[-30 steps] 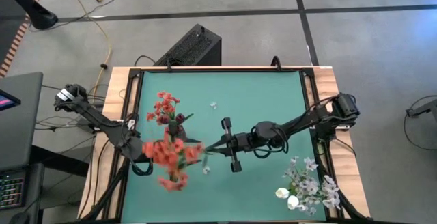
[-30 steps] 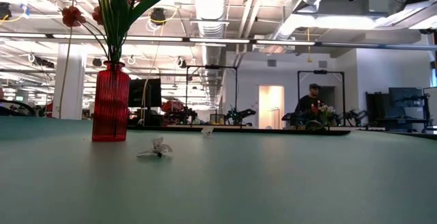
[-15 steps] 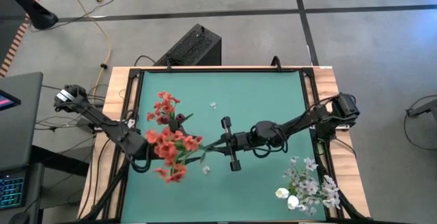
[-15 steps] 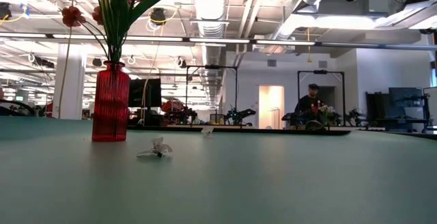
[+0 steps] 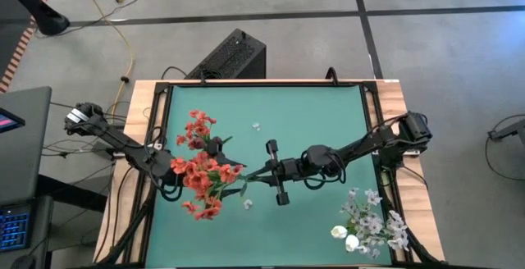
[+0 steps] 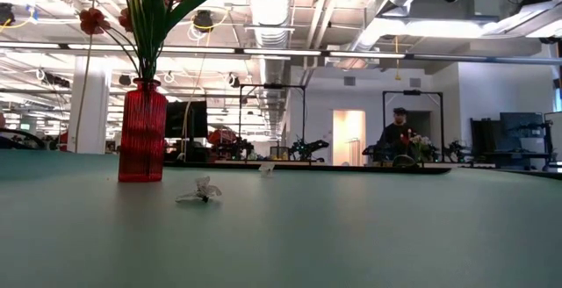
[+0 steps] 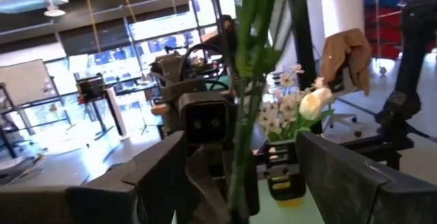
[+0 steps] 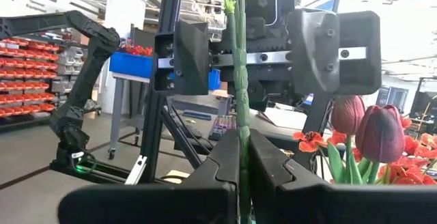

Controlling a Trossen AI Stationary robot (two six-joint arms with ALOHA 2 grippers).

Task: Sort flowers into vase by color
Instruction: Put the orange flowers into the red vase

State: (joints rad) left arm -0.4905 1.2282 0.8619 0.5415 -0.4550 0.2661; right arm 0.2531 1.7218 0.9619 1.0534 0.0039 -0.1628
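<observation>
My right gripper (image 5: 256, 173) is shut on the thin green stem of an orange-red flower bunch (image 5: 201, 183), whose blossoms spread over my left gripper (image 5: 174, 175). In the left wrist view my left gripper (image 7: 239, 156) is open, one finger on each side of that stem (image 7: 240, 115) without touching it. The right wrist view shows the left gripper (image 8: 256, 53) facing mine, wide open. A red vase (image 6: 142, 130) stands on the table at the far left and holds orange-red clusters (image 5: 197, 125) and dark red buds (image 8: 375, 132). White flowers (image 5: 371, 220) are at the near right corner. My right gripper pinches the bunch's green stem (image 8: 240, 125) between its two fingers, coming level from the table's right. From the fingertips the stem runs on toward the left gripper. The bunch is lifted clear of the table, its blossoms at the far end from the hold.
Two loose pale blossoms lie on the green mat (image 5: 256, 126) (image 5: 248, 204), both also showing in the low view (image 6: 202, 191). Black rails (image 5: 143, 138) frame the mat. A person stands far off in the room (image 6: 395, 134). The mat's far right part is bare (image 5: 328, 113).
The orange-red blossoms have shifted a little toward the table's left and far edge, bunching closer together. My left gripper has moved slightly toward the far edge with them. My right arm has kept still.
</observation>
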